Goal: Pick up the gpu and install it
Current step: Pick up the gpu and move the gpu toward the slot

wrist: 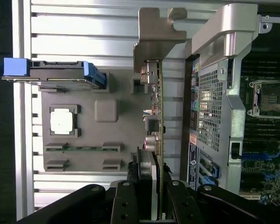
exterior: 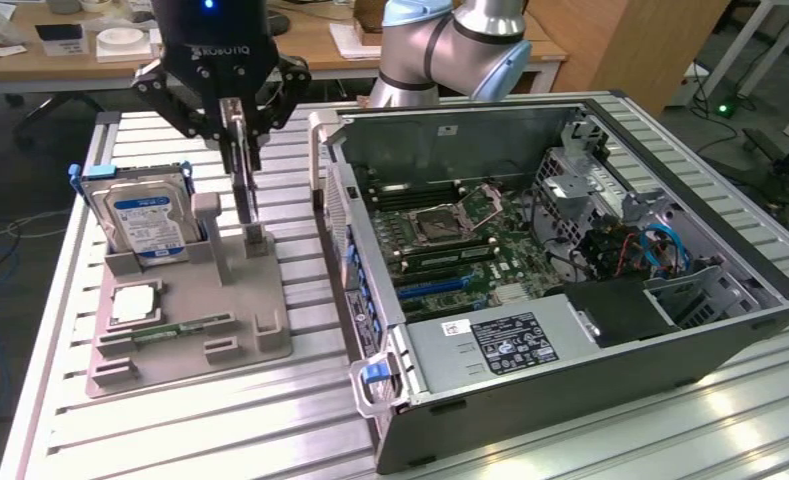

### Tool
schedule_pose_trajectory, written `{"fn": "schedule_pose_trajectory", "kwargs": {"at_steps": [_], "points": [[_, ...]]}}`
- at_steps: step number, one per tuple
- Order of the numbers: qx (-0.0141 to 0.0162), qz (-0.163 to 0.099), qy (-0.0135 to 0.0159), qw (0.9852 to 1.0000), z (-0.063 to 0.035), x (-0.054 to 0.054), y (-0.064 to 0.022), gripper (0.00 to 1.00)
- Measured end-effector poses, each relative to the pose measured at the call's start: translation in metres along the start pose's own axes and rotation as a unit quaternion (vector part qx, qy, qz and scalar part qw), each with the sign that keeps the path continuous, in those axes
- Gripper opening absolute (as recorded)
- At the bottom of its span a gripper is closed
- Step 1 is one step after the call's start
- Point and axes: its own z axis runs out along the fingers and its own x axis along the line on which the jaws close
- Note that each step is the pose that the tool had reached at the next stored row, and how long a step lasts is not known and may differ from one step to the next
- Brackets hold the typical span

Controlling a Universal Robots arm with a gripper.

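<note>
The gpu [exterior: 243, 185] upright over tray [exterior: 234, 300], beside computer case [exterior: 528, 400]

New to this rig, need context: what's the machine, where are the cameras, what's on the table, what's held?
A silver robot arm carries a black two-fingered hand. One picture comes from a camera off the arm, the other from its wrist. On the slotted metal table sit a grey plastic parts stand and an open black computer case. The stand holds a silver hard drive with a blue label. The hand is closed on the gpu, a thin dark circuit card standing upright at the stand.
</note>
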Motion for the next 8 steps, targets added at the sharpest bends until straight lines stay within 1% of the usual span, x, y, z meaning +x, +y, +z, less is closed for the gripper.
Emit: {"fn": "schedule_pose_trajectory", "kwargs": {"at_steps": [8], "points": [[-0.0001,0.000,0.0000,1.0000,-0.0172,0.000,0.0001,0.28]]}}
